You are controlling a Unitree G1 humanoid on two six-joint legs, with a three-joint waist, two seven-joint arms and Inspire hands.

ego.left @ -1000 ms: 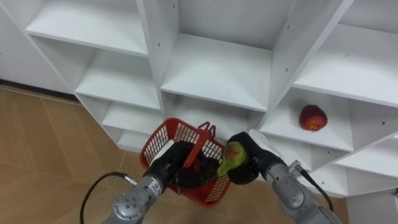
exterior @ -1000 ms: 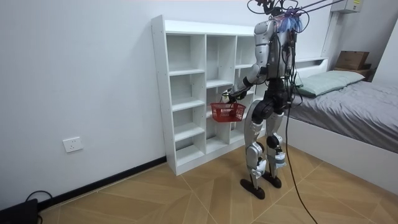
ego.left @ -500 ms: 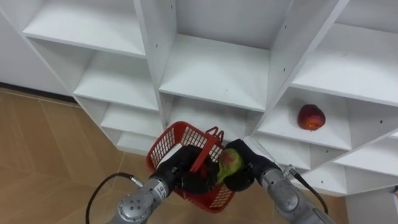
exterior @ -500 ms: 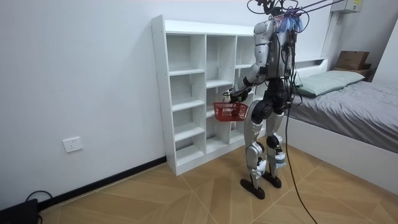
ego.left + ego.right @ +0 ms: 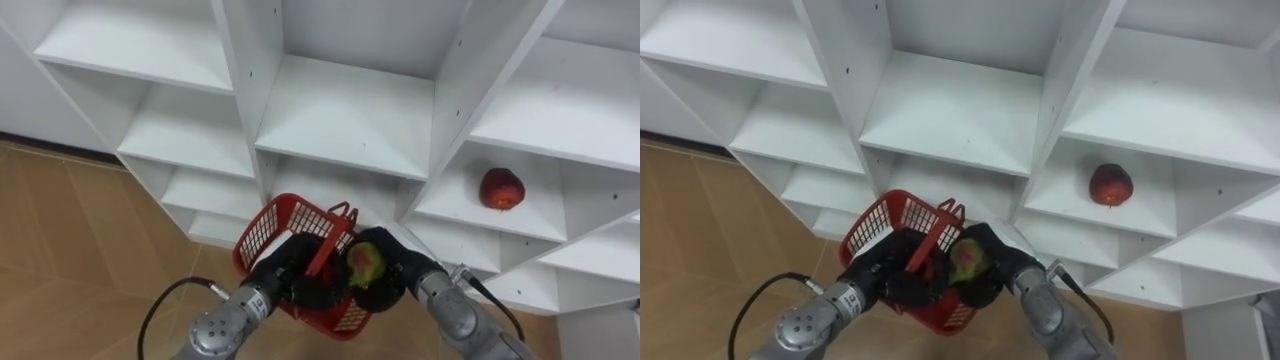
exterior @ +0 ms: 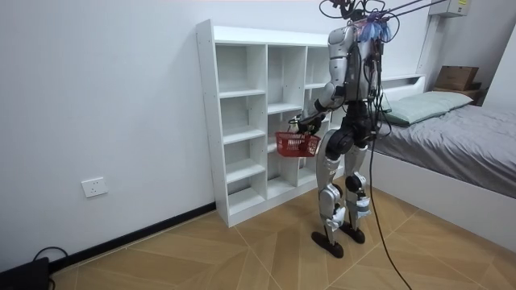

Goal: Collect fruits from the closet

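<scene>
the robot stands facing the white closet point(image 5: 345, 120). its left hand point(image 5: 288, 268) is curled round the handle of the red basket point(image 5: 262, 228), held low at 6 o'clock in the eye views. the right hand point(image 5: 392, 283) grips a green-red fruit point(image 5: 363, 262) at the basket's 3 o'clock rim. a red apple point(image 5: 502, 188) sits on a shelf point(image 5: 460, 208) at 2 o'clock from the basket, well apart.

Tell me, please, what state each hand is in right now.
The left hand is closed on the handle of the red basket.
The right hand is closed round a green-and-red fruit.
</scene>
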